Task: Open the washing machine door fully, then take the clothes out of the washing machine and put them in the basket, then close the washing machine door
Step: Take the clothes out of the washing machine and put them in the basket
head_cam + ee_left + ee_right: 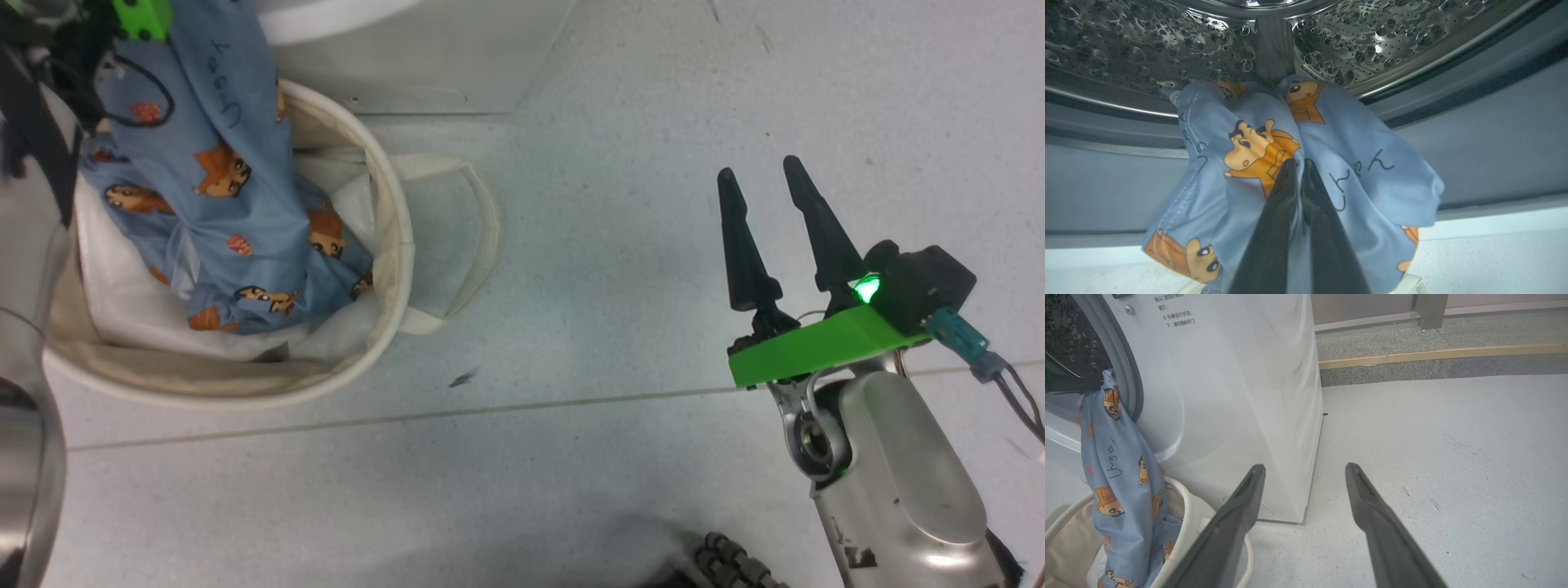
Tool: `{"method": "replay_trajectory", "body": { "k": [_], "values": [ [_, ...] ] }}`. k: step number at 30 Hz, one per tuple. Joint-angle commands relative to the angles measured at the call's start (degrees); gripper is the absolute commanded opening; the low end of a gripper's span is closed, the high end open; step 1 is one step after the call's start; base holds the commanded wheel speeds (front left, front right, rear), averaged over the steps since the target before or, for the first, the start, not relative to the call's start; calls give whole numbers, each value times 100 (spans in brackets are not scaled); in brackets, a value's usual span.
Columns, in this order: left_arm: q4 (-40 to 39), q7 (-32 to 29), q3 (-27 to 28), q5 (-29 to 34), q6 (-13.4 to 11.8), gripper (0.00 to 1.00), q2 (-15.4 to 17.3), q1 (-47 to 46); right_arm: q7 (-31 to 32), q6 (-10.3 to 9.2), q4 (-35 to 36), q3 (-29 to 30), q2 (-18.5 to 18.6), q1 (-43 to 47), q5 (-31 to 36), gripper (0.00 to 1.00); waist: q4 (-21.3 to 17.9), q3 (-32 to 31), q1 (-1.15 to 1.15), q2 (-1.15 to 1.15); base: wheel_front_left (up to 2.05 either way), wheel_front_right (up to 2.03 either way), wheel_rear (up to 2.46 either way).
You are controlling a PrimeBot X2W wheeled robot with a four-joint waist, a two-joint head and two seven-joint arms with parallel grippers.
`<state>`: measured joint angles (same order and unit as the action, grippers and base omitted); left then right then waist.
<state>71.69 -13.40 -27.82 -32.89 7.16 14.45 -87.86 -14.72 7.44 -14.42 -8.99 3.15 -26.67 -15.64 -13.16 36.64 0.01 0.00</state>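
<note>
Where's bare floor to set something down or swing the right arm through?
Free: floor between the basket and the right gripper, and the strip nearer the robot along the grout line. Crowded: the basket, where the clothes hang from the washing machine in the left gripper.

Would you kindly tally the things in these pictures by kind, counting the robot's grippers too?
washing machine: 1
basket: 1
clothes, blue printed: 1
white sheet in the basket: 1
grippers: 2 (left gripper, right gripper)
Total: 6
</note>
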Motion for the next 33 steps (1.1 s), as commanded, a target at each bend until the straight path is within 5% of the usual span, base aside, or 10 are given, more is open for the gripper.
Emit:
{"method": "replay_trajectory", "body": {
  "k": [1,11,25,33],
  "values": [
    [-232,87,-5,-66,31,0,172,-92,-28,5,128,-77,-27,126,42,100,22,-71,-1,0,0,0,0],
    [-1268,843,-621,-772,32,0,376,624,-28,5,-20,-66,-27,273,72,100,173,-678,-1,0,0,0,0],
    [-2339,2010,-1317,-1218,30,0,1143,1863,-28,5,-299,-104,-27,711,3,100,532,-1766,-1,0,0,0,0],
    [-3325,2225,-1392,-1198,-340,0,1497,2883,-28,5,-440,-135,-27,951,-26,100,691,-2225,-1,0,0,0,0]
  ]
}}
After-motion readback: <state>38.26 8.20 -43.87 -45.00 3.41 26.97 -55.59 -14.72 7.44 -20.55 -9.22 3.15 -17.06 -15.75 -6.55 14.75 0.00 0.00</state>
